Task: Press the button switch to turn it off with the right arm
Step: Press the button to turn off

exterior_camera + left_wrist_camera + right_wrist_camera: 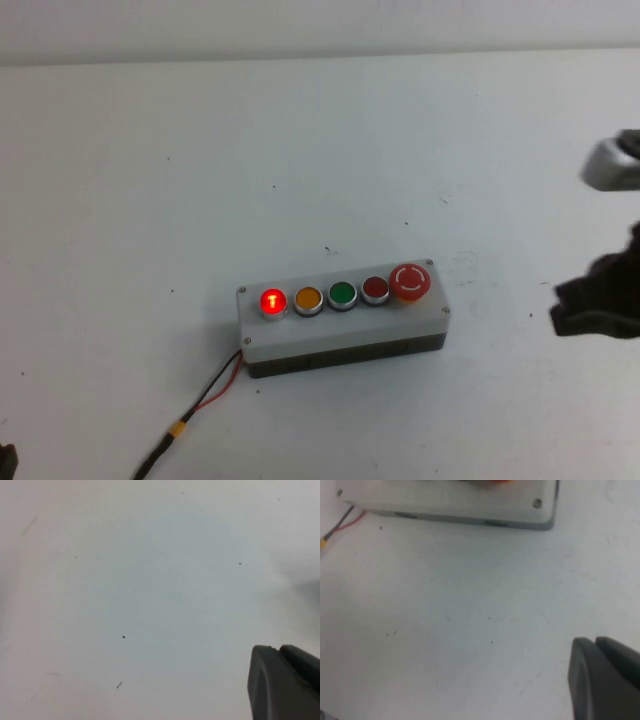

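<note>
1. Near the middle of the white desk [150, 180], in the high view, lies a grey control box [345, 335] with a row of five buttons on its top face.
2. At the left end of that row sits the button switch [272, 301], glowing red inside its silver rim, just beside an orange button [308, 299]; then come a green button [342, 295], a darker red button [375, 289] and a large red mushroom button [410, 281] with white arrows.
3. Only the high view shows the buttons fully; the right wrist view catches just the box's pale edge [455, 502], a corner screw and a sliver of red at the frame's border.
4. Red and black wires [215, 388] leave the box's left end with a yellow band; the right wrist view shows a short stretch of them [342, 524].
5. Well apart from the box, at the right edge of the high view, the right gripper [597, 305] shows as a dark shape cut off by the frame, with a silver-grey joint [612, 165] above it; its fingers are shut.
6. Two dark finger tips [605, 680], shut together, fill a corner of the right wrist view, above bare desk.
7. Over plain desk, the left wrist view shows the left gripper as a similar pair of dark tips [282, 682]; it is shut too.
</note>
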